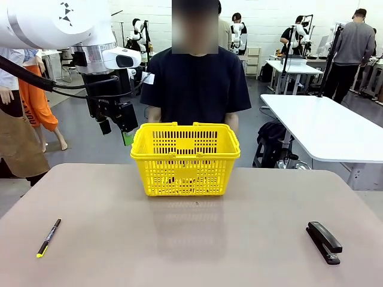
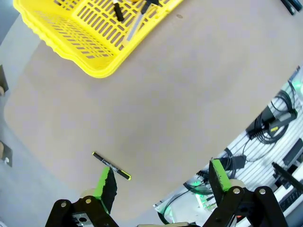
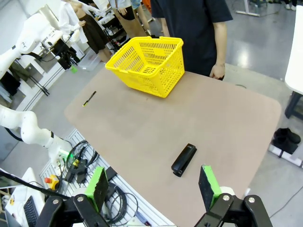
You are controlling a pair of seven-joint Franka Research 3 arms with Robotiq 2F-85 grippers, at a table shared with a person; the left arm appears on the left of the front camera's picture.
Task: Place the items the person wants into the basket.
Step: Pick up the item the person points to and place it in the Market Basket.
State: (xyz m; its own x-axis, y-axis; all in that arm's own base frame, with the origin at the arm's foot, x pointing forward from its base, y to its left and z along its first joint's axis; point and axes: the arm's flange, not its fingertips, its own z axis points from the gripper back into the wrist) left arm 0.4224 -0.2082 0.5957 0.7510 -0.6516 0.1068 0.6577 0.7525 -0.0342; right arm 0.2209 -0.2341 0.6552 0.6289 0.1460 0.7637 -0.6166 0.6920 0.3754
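Note:
The yellow basket [image 1: 185,158] stands on the table in front of the person [image 1: 197,78]. In the left wrist view the basket [image 2: 90,38] holds a black marker [image 2: 117,10] and other dark and yellow items that I cannot make out fully. My left gripper [image 1: 116,131] hangs open in the air, just left of the basket's rim and above the table. From its own camera the left gripper [image 2: 161,182] holds nothing. High over the table's near right side, my right gripper [image 3: 154,187] is open and empty.
A thin black pen with a yellow tip [image 1: 49,237] lies near the front left edge. A black stapler [image 1: 324,241] lies at the front right. The person's hand [image 3: 218,71] rests at the far table edge. Bare tabletop [image 1: 191,239] spreads in front of the basket.

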